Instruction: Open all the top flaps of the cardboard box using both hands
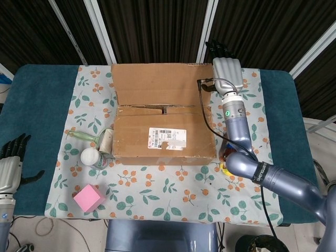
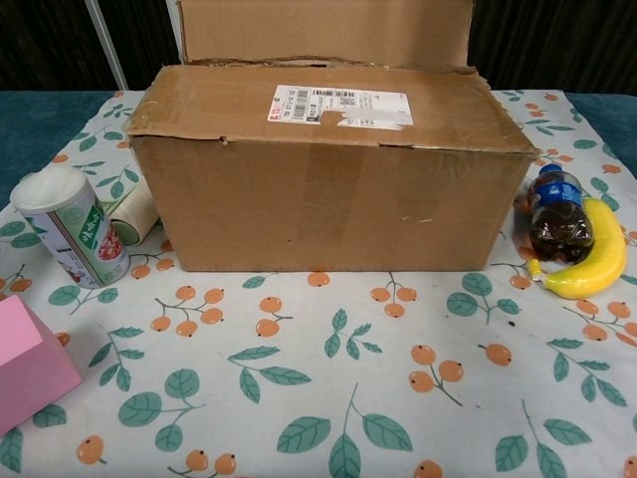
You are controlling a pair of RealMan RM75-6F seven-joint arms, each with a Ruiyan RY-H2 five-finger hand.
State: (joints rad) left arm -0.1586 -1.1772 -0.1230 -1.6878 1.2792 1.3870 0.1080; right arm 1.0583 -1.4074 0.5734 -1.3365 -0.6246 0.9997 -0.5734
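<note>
The cardboard box (image 1: 165, 137) stands mid-table, and its front wall fills the chest view (image 2: 323, 189). Its far flap (image 1: 157, 84) is swung up and back; in the chest view this flap (image 2: 323, 30) stands upright behind the box. The near flap with the white label (image 1: 168, 137) lies flat on top. Two inner side flaps (image 1: 140, 111) show in the opened far half. My right hand (image 1: 227, 73) is stretched flat beside the far flap's right edge, holding nothing. My left hand (image 1: 10, 168) hovers over the table's left end, fingers apart and empty. Neither hand shows in the chest view.
Left of the box are a white can (image 1: 90, 156) (image 2: 68, 227), a green-handled roller (image 1: 89, 137) and a pink cube (image 1: 87, 198) (image 2: 25, 363). A cola bottle (image 2: 557, 214) and a yellow banana (image 2: 587, 264) lie by its right side, under my right arm.
</note>
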